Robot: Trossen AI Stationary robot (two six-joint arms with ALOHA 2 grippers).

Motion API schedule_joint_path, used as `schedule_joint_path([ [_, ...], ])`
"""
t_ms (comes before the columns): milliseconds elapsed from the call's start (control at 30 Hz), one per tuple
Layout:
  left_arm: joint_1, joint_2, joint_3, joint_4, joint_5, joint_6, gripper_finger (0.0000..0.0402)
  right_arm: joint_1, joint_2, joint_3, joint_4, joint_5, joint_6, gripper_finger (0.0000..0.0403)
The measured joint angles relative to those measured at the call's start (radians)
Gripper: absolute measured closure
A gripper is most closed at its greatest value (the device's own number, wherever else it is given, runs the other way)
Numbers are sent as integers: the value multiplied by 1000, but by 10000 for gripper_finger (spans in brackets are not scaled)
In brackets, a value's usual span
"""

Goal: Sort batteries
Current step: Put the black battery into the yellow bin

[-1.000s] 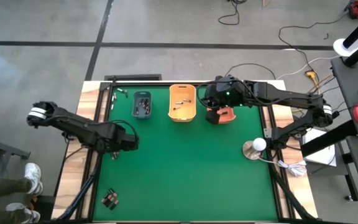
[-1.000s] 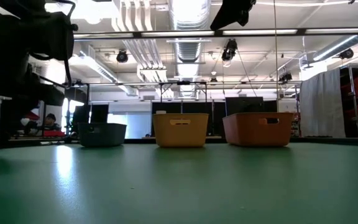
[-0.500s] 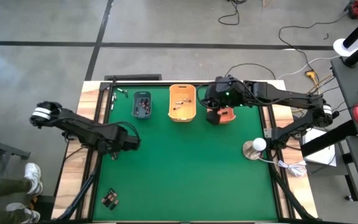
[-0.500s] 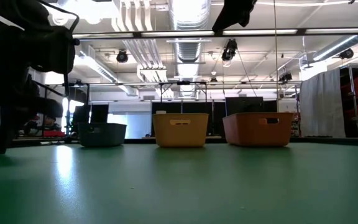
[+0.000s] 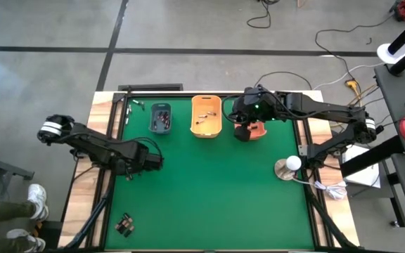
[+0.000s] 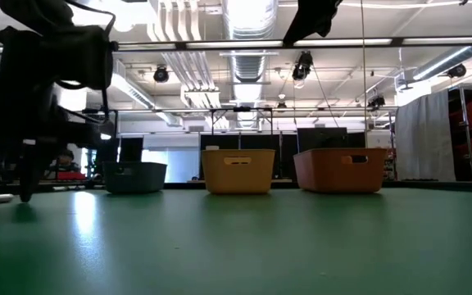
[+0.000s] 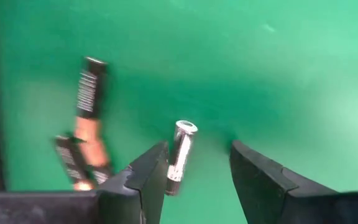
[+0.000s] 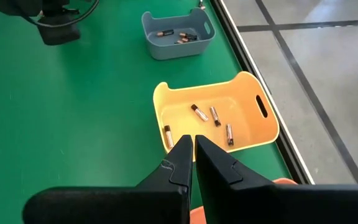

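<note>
Batteries: I saw a silvery cell (image 7: 181,155) lengthwise between my left end effector's (image 7: 199,167) parted fingers; right end effector (image 8: 192,155) was closed.

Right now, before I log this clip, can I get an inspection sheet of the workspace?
Surface: green mat on a wood-edged table.
Job's things: silvery battery and dark batteries on the mat; more in the grey-blue bin and yellow bin.
Clutter: small dark item at the mat's near left corner; round white object at the right edge.
Grippers: left gripper open around the silvery battery; right gripper shut, empty, over the orange bin.
Cables: loose on the floor.
Surroundings: shoes at left.
</note>
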Motion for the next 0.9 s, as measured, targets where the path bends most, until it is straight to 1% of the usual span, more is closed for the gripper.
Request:
schedule_joint_path([
  [433, 0, 39, 14, 61, 12, 44, 252, 0, 0, 0, 1, 0, 18, 390],
  [533, 0, 38, 13, 72, 15, 49, 279, 0, 0, 0, 1, 0, 29, 390],
  [800, 0, 31, 13, 88, 15, 95, 383, 0, 0, 0, 2, 0, 30, 390],
  [900, 0, 15, 11, 90, 12, 107, 392, 0, -8, 0, 3, 0, 32, 390],
])
